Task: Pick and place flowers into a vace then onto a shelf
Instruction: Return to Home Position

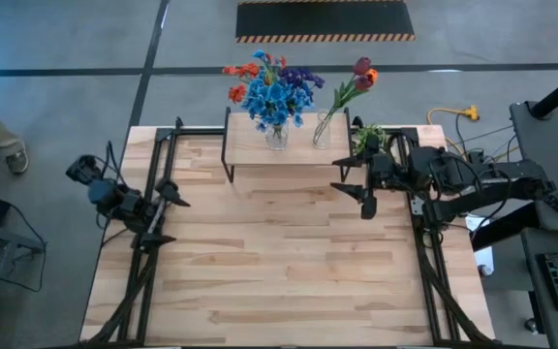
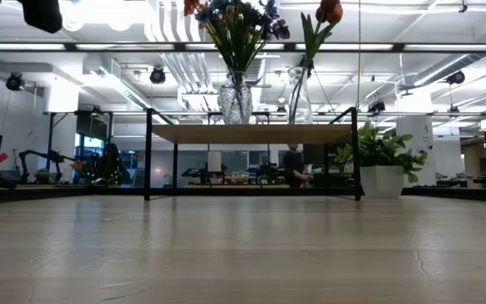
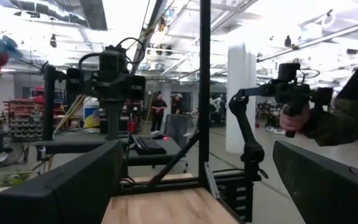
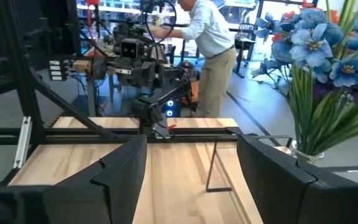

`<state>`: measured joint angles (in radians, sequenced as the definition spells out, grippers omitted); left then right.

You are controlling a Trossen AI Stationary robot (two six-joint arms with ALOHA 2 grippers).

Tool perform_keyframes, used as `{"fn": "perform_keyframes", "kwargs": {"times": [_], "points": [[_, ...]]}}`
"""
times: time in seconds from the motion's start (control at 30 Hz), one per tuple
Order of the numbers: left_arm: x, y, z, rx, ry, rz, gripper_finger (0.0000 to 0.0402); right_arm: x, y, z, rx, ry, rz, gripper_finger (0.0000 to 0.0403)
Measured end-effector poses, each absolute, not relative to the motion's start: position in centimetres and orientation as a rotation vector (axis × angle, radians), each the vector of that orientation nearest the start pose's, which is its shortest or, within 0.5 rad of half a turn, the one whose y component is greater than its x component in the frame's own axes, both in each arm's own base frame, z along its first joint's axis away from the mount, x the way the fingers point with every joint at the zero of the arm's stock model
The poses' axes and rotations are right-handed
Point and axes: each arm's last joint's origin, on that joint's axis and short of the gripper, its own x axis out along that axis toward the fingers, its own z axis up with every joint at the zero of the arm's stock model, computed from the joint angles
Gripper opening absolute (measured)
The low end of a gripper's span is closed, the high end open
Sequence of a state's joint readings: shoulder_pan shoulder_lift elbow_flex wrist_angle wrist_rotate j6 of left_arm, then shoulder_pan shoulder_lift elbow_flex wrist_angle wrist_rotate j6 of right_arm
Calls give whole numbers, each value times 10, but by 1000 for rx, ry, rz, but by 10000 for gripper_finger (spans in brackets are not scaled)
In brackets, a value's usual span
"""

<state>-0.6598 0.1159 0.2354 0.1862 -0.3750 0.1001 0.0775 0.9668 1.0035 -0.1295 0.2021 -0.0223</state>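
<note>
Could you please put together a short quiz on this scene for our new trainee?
1. True or false: the vase of blue flowers stands on the table, not on the shelf.
2. Where is the potted plant? A: on the shelf. B: on the table, by the shelf's end nearest the right arm. C: inside a vase.
3. What do the left gripper and right gripper hold?
Key: 1 false; 2 B; 3 nothing, both sets of jaws are open and empty.
</note>
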Motion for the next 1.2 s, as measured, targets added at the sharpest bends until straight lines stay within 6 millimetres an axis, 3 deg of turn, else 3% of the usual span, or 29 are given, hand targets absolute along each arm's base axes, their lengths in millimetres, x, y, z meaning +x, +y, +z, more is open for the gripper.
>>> {"fn": "perform_keyframes", "kwargs": {"times": [0.33,0.6,0.77,1.0,1.2], "points": [[95,-40,236,-117,-232,-268,398,209,1,380,-39,96,-139,242],[110,-23,233,-79,-210,-292,398,209,1,379,-38,112,-138,242],[103,-13,236,-27,-244,-268,398,207,3,379,-32,115,-93,242],[86,-7,223,-19,-272,-218,398,195,2,380,-29,110,-89,242],[91,-6,211,-34,-236,-194,398,181,2,373,3,72,-101,242]]}}
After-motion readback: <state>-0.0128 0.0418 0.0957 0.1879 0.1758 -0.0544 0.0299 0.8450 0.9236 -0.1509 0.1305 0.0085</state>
